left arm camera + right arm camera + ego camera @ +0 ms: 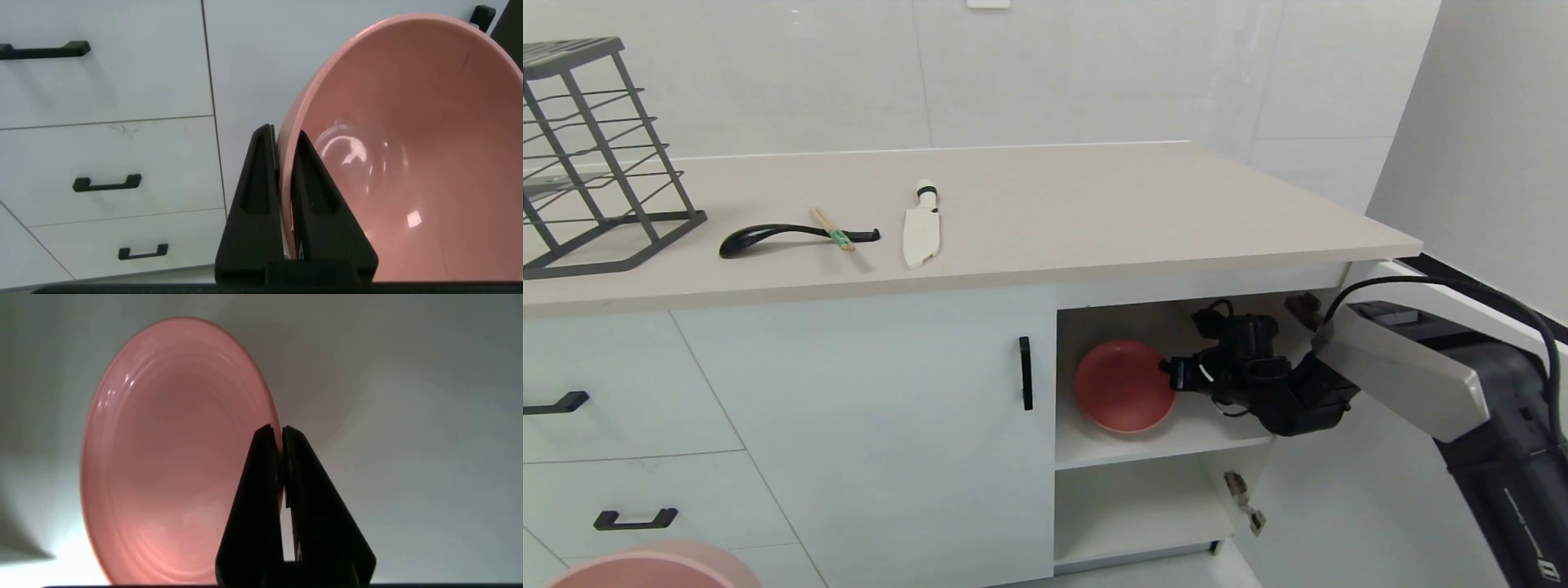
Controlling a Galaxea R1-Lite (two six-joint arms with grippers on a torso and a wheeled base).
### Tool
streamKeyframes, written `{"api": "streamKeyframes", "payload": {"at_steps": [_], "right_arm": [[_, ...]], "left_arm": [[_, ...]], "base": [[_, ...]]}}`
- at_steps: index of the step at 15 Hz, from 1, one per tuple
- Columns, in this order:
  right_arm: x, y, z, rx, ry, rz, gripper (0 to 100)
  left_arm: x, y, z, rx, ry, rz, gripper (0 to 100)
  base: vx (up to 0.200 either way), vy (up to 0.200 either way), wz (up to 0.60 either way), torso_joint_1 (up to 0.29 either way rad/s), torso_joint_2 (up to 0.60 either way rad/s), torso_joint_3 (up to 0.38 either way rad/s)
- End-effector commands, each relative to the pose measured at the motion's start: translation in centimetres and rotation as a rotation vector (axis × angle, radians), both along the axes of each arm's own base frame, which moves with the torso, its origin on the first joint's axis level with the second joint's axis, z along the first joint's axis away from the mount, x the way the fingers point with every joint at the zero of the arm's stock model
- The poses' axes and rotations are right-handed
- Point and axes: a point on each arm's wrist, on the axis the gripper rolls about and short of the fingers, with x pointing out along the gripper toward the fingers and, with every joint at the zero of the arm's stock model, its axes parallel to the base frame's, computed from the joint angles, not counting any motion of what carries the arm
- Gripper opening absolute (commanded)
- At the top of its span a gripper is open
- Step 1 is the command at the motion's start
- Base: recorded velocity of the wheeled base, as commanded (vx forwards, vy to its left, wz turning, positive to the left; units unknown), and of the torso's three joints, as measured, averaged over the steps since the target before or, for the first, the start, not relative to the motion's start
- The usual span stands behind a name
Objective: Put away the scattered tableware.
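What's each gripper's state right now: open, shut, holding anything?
Left gripper: shut on the bowl, at its rim.
Right gripper: shut on the plate, at its rim, inside the cabinet.

Pink bowl cut off at bottom edge; rack cut off left.

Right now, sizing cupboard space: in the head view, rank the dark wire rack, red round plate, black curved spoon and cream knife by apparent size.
1. Dark wire rack
2. Red round plate
3. Black curved spoon: longer than the plate but far thinner, so unsure
4. Cream knife
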Motion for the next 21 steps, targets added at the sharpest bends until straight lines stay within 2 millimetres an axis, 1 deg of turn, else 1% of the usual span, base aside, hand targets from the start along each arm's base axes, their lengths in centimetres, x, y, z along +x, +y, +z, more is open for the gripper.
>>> {"api": "streamKeyframes", "payload": {"at_steps": [1, 3, 6, 7, 11, 13, 15, 16, 17, 18, 19, 20, 21], "right_arm": [[1.4, 0.6, -1.5, 0.0, 0.014, 0.001, 0], [1.9, 0.9, -1.4, 0.009, 0.016, 0.001, 0], [1.9, 1.2, -1.5, 0.019, 0.035, -0.003, 0], [2.0, 1.2, -1.5, 0.025, 0.041, -0.008, 100], [2.0, 1.2, -1.4, 0.019, 0.024, -0.002, 100], [2.1, 1.2, -0.9, 0.031, -0.032, -0.001, 100], [1.4, 1.3, -0.1, 0.035, -0.099, 0.011, 100], [-0.7, 2.1, 1.2, 0.018, -0.126, 0.055, 100], [-2.5, 2.4, 2.0, -0.001, -0.121, 0.083, 100], [-4.2, 2.5, 3.3, -0.018, -0.143, 0.11, 100], [-5.0, 2.6, 3.8, -0.023, -0.151, 0.122, 100], [-7.9, 2.8, 5.0, -0.03, -0.142, 0.152, 100], [-9.3, 2.9, 5.4, -0.035, -0.13, 0.173, 100]], "left_arm": [[0.0, 0.0, 0.0, 0.0, 0.002, -0.001, 0], [0.0, 0.0, 0.0, 0.0, 0.002, 0.001, 0], [0.0, 0.0, 0.0, 0.0, 0.002, 0.001, 0], [0.0, 0.0, 0.0, 0.0, 0.002, 0.001, 0], [0.0, 0.0, 0.0, 0.0, 0.002, 0.001, 0], [0.0, 0.0, 0.0, 0.0, 0.002, 0.001, 0], [0.0, 0.0, 0.0, 0.0, 0.002, 0.001, 0], [0.0, 0.0, 0.0, -0.002, 0.002, -0.001, 0], [0.0, 0.0, 0.0, -0.002, 0.002, -0.001, 0], [0.0, 0.0, 0.0, -0.002, 0.002, -0.001, 0], [0.0, 0.0, 0.0, -0.002, 0.002, -0.002, 0], [0.0, 0.0, 0.0, -0.002, 0.002, -0.001, 0], [0.0, 0.0, 0.0, -0.002, 0.002, -0.001, 0]], "base": [[0.0, 0.0, 0.0, 0.0, 0.0, 0.0], [0.0, 0.0, 0.0, 0.0, 0.0, 0.0], [0.0, 0.0, 0.0, 0.0, 0.0, 0.0], [0.0, 0.0, 0.0, 0.0, 0.0, 0.0], [0.0, 0.0, 0.0, 0.0, 0.0, 0.0], [0.0, 0.0, 0.0, 0.0, 0.0, 0.0], [0.0, 0.0, 0.0, 0.0, 0.0, 0.0], [0.0, 0.0, 0.0, 0.0, 0.0, 0.0], [0.0, 0.0, 0.0, 0.0, 0.0, 0.0], [0.0, 0.0, 0.0, 0.0, 0.0, 0.0], [0.0, 0.0, 0.0, 0.0, 0.0, 0.0], [0.0, 0.0, 0.0, 0.0, 0.0, 0.0], [0.0, 0.0, 0.0, 0.0, 0.0, 0.0]]}}
